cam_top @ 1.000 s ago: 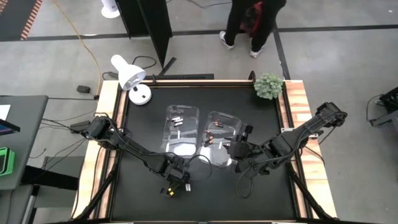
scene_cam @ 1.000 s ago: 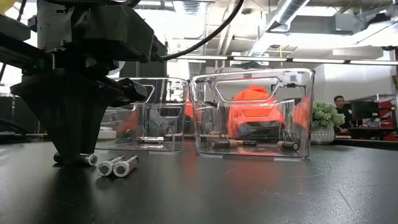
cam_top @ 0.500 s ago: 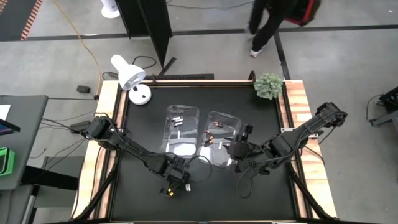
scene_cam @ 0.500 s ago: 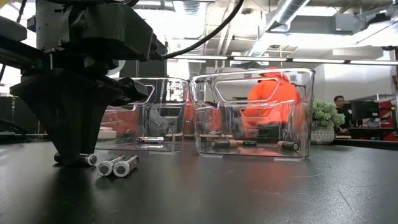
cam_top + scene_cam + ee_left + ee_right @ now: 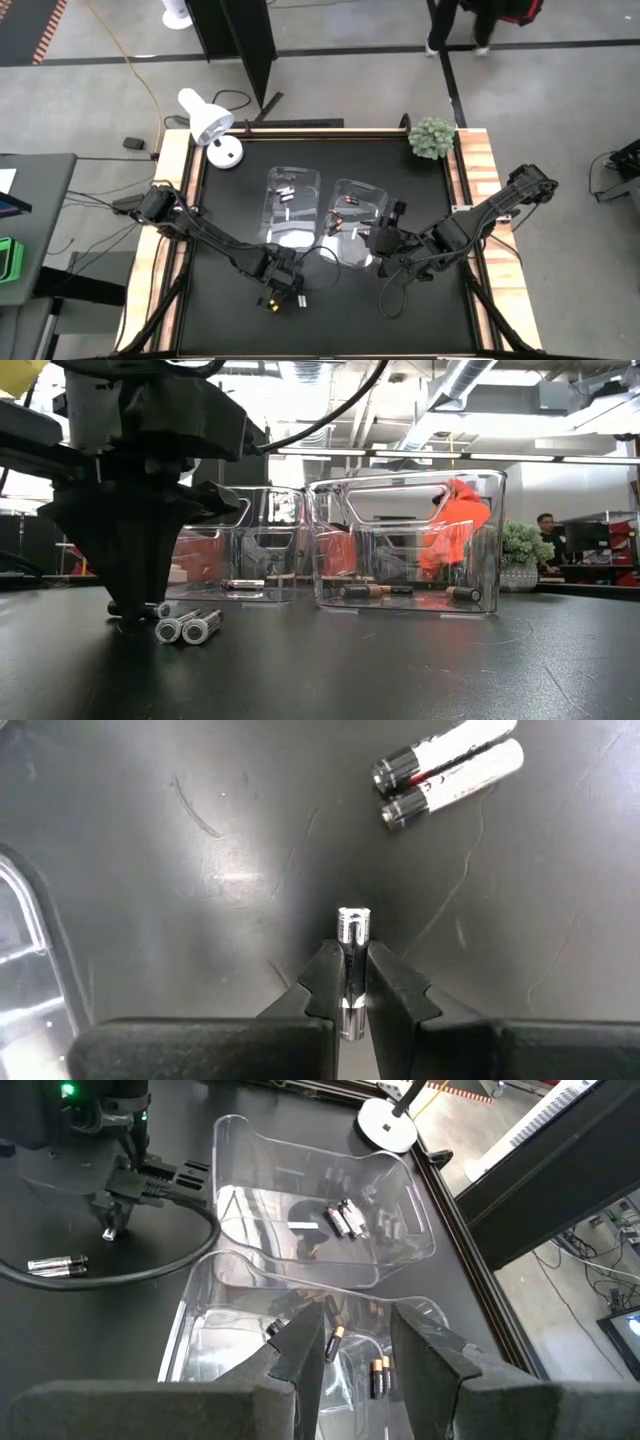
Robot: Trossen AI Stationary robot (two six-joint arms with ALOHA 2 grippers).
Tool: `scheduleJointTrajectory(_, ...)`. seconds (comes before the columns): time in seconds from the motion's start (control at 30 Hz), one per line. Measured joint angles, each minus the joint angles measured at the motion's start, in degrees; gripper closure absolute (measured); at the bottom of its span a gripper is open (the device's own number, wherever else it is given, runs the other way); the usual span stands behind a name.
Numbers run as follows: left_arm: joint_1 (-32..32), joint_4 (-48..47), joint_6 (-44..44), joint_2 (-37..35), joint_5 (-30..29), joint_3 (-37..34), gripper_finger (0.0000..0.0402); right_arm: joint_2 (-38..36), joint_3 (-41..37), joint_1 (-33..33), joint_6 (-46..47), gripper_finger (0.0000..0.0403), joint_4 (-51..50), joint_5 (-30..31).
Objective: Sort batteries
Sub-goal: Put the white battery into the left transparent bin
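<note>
My left gripper (image 5: 274, 298) is near the table's front, shut on a silver battery (image 5: 352, 935) that shows just above the tabletop in the low view (image 5: 152, 608). Two more silver batteries (image 5: 447, 772) lie side by side on the black table next to it (image 5: 190, 628). Behind them stand two clear bins. The left bin (image 5: 292, 205) holds silver batteries (image 5: 343, 1218). The right bin (image 5: 358, 222) holds dark batteries with copper ends (image 5: 378, 1376). My right gripper (image 5: 355, 1330) hangs open above the right bin with nothing between its fingers. My left gripper pinches the silver battery by its long sides (image 5: 349, 982) between its two fingers. The fingers come steeply from above and lie across the battery. One capped end (image 5: 353, 920) sticks out past the fingertips. The battery lies about level, a little clear of the table.
A white desk lamp (image 5: 212, 125) stands at the far left corner and a small green plant (image 5: 432, 137) at the far right. A person in orange (image 5: 455, 520) shows through the right bin, in the room beyond. Bare black tabletop lies in front of the bins.
My left gripper, still shut, has risen a little and carried the silver battery up off the table. The two batteries beside it have stayed where they were. The person behind has walked toward the right.
</note>
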Motion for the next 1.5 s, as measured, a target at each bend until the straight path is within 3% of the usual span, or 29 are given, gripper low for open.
scheduleJointTrajectory(0.97, -0.1, -1.1, -0.1, -0.7, 0.0, 0.3, 0.038, 0.0, 0.0, 0.0, 0.0, 0.0271, 0.0, 0.0)
scheduleJointTrajectory(1.5, -0.1, -2.1, -0.2, -7.1, -0.5, 0.3, 0.038, 0.0, 0.0, 0.0, 0.0, 0.0271, -0.1, 0.0)
